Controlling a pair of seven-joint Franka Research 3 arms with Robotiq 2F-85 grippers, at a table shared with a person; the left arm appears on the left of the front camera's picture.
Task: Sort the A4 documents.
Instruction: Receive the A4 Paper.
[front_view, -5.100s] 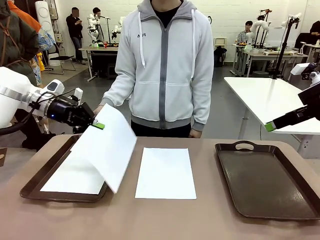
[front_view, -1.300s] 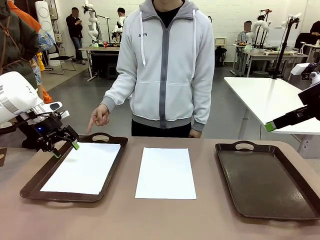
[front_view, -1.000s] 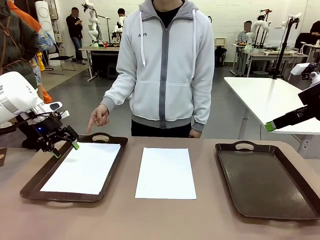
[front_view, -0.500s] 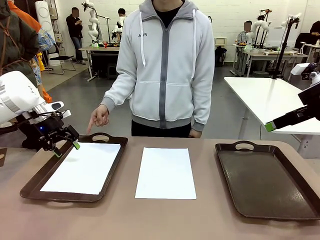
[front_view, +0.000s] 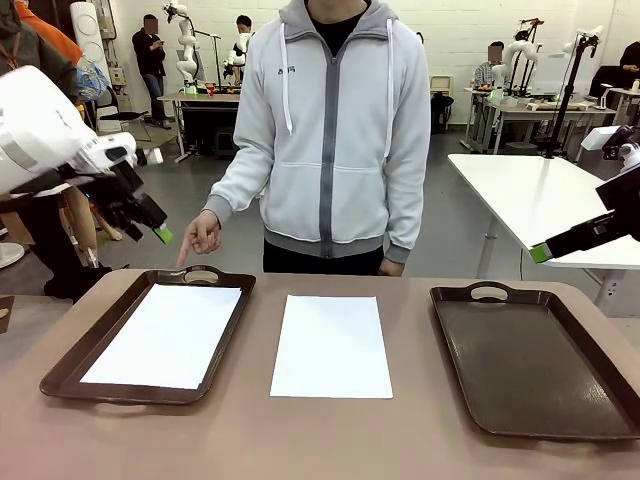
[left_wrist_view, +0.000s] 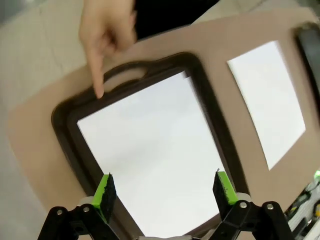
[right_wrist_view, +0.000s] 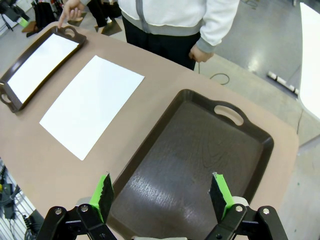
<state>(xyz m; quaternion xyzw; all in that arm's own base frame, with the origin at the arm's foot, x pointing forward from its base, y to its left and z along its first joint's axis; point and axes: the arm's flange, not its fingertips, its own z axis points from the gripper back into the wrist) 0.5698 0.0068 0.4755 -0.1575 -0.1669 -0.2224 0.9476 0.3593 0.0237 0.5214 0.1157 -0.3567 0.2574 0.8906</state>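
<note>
One A4 document (front_view: 165, 335) lies flat in the left brown tray (front_view: 72, 362). A second A4 document (front_view: 332, 345) lies on the table between the trays. My left gripper (front_view: 150, 226) hangs open and empty, high above that tray's far left corner. In the left wrist view its green pads (left_wrist_view: 105, 190) frame the sheet in the tray (left_wrist_view: 150, 150), with the other sheet (left_wrist_view: 267, 100) to the right. My right gripper (right_wrist_view: 162, 195) is open and empty above the empty right tray (right_wrist_view: 195, 160); its green tip (front_view: 541, 253) shows at the far right.
A person stands at the far side. One hand (front_view: 200, 235) points a finger down at the left tray's far handle (left_wrist_view: 122, 70); the other hand (right_wrist_view: 200, 52) hangs by the table edge. Another white table (front_view: 540, 200) stands behind on the right.
Five seconds ago my left gripper held a sheet over the left tray; that sheet now lies in it. In the last half second the open gripper has risen well above the tray.
</note>
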